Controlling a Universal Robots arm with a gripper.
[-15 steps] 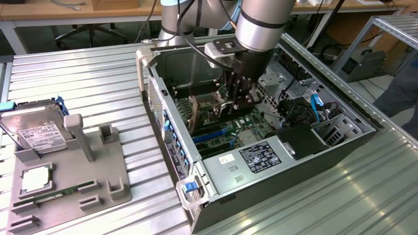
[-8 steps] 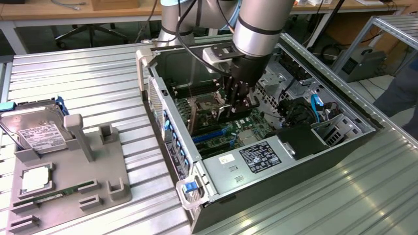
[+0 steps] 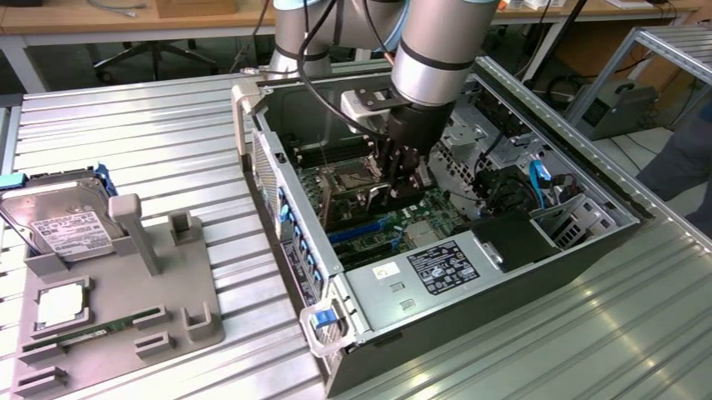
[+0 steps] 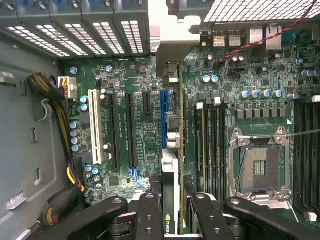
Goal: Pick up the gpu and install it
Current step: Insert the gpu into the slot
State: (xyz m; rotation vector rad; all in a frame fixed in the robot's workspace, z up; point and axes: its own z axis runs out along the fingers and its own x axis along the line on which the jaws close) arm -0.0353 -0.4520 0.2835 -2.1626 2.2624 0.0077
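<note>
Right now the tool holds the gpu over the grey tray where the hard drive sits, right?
No. The tool holds the gpu inside the computer case, over the motherboard, as the exterior view shows. The hard drive does sit on the grey tray.

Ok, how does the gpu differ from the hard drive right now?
The gpu stands on edge; so does the hard drive. The gpu is clamped in the gripper inside the computer case, over the motherboard; the hard drive sits free on the grey fixture outside it, at the exterior view's left. Both are flat, rectangular computer parts.
</note>
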